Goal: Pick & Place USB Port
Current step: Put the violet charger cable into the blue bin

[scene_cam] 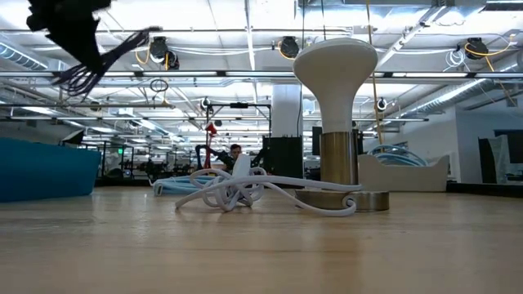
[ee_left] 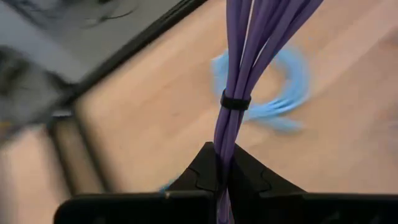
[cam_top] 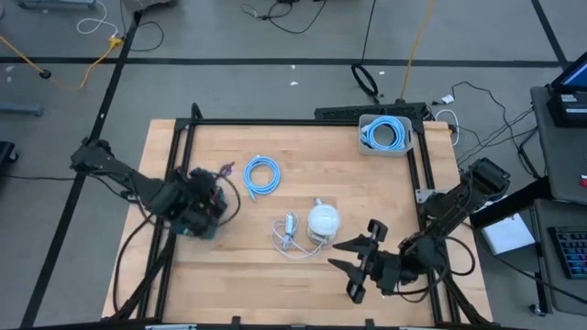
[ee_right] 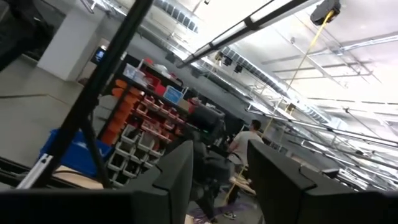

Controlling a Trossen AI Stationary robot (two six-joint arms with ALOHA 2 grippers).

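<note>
A tangled white cord with a small grey-white plug block (cam_top: 289, 229) lies on the wooden table beside a white mushroom-shaped lamp (cam_top: 323, 220); the low view shows the cord (scene_cam: 245, 192) and the lamp (scene_cam: 335, 82) close up. My left gripper (cam_top: 216, 183), over the table's left part, is shut on a purple cable bundle (ee_left: 239, 56) bound by a black tie (ee_left: 235, 102). A coiled blue cable (cam_top: 261, 174) lies flat just right of it. My right gripper (cam_top: 344, 257) hovers open near the table's front edge, right of the lamp, with nothing between its fingers (ee_right: 177, 177). My left gripper pinches the purple bundle's strands (ee_left: 222, 168) between its two fingers, a short way behind the black tie. The fingers lie along the bundle, which runs out ahead of them. The bundle's free end (cam_top: 226, 170) sticks out past the gripper, above the table.
A grey bin (cam_top: 385, 133) with coiled blue cables stands at the table's far right corner. A black frame (cam_top: 293, 122) runs along the table's edges. Bare wood lies between the blue coil and the bin. People and shelves show in the room beyond.
</note>
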